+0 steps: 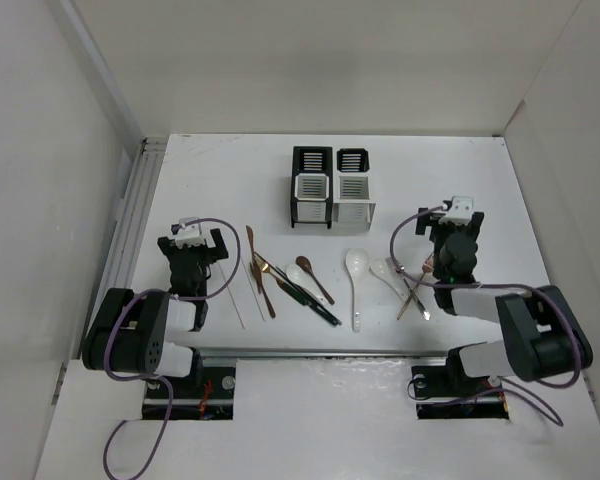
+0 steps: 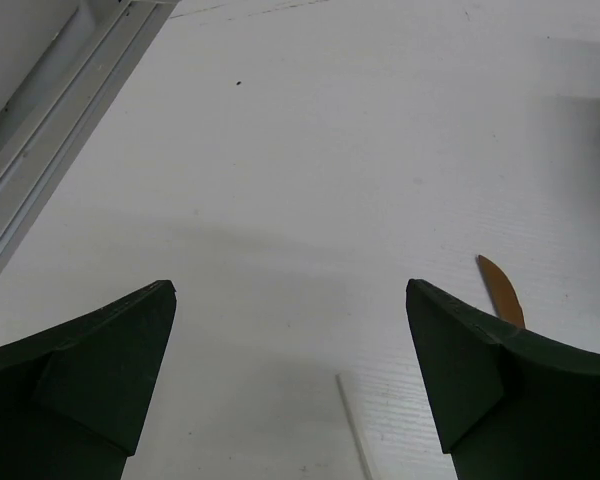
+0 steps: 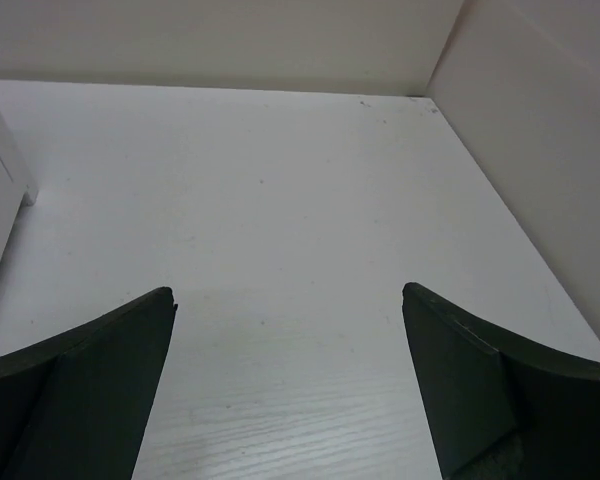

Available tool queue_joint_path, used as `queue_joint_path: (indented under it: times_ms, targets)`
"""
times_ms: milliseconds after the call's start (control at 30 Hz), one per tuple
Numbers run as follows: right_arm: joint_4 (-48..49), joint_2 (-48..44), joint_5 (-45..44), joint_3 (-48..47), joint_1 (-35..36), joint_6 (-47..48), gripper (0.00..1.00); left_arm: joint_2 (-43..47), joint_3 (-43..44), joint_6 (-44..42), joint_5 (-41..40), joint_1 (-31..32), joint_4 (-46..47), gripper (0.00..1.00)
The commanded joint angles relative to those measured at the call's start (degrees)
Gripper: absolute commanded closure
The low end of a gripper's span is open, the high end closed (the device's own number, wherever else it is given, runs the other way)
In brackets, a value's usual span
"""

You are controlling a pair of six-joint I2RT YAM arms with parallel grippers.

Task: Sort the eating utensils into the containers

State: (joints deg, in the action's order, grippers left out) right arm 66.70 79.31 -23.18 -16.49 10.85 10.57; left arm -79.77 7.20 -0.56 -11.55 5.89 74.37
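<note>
Soup spoon (image 1: 356, 292), bowl toward caddies (image 1: 330, 195)

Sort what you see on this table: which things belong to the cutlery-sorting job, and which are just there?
Job: white soup spoon, brown spoon, copper fork, black-handled pieces, white chopstick, white caddy, black caddy.
Just there: metal rail, purple cables.
</note>
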Motion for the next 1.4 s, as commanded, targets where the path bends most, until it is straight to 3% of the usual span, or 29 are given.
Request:
queue_joint_path:
  times_ms: [0,167,233,300,333,433,500,533,567,700,733,800,900,967,1067,1367]
  targets:
    - [-20.2,-7.9,-0.3,-10.9,0.1,1.0,0.00,0.8,1.2,0.8,0.7,-0.4,13.4,0.01]
    - [-38.7,-14.5,-5.2,-28.7,0.1,-1.3,0.00,0.8,1.2,0.2,0.7,-0.4,14.0,0.01]
    - [-44.3,-16.3,-5.9,-39.2,0.1,-2.7,0.00,1.4,1.2,-1.2,4.8,-0.9,13.3,0.01]
    - [-52.9,-17.0,1.7,-45.3,0.1,-2.7,0.00,9.9,5.2,-3.6,10.5,-0.9,0.8,0.01]
    - [-56.8,-17.0,5.1,-50.6,-0.6,-2.7,0.00,12.7,13.6,-9.1,15.6,-0.9,-17.1,0.01]
    - [-80.2,-10.1,9.6,-58.8,-1.1,-3.6,0.00,13.9,31.4,-35.9,34.4,-0.9,-46.4,0.01]
    - [-97.9,-4.8,7.2,-65.5,-1.1,-13.0,0.00,12.0,36.8,-31.2,27.4,-0.4,-47.5,0.01]
    - [-101.6,-4.2,5.7,-65.5,-1.7,-16.9,0.00,11.2,38.9,-27.7,17.8,-0.4,-47.5,0.01]
    - [-103.7,-4.2,5.7,-61.9,-2.2,-19.9,0.00,10.3,42.7,-24.7,13.3,-0.4,-48.5,0.01]
    - [-104.5,-8.8,9.9,-47.2,-2.9,-30.7,0.16,5.9,48.1,-19.0,5.8,-0.4,-56.3,0.01]
    - [-105.2,-10.8,9.9,-44.9,-3.5,-35.0,0.31,5.9,48.1,-17.1,5.2,0.2,-57.0,0.01]
    - [-105.8,-13.3,12.7,-38.1,-3.5,-39.1,0.38,6.6,46.8,-14.7,5.2,0.7,-57.7,0.01]
    - [-102.9,-17.2,16.1,-32.1,-4.0,-44.0,0.40,8.0,44.5,-12.1,3.8,2.3,-57.8,0.01]
    - [-102.4,-16.6,16.1,-28.4,-4.0,-45.4,0.46,9.2,43.3,-11.4,3.8,3.9,-57.8,0.01]
    - [-101.2,-11.4,16.1,-27.8,-4.0,-45.4,0.52,9.7,41.5,-8.7,3.8,4.5,-57.8,0.01]
    - [-95.5,-1.4,17.3,-27.3,-4.5,-43.9,0.54,12.7,37.7,-6.1,5.1,4.5,-57.2,0.01]
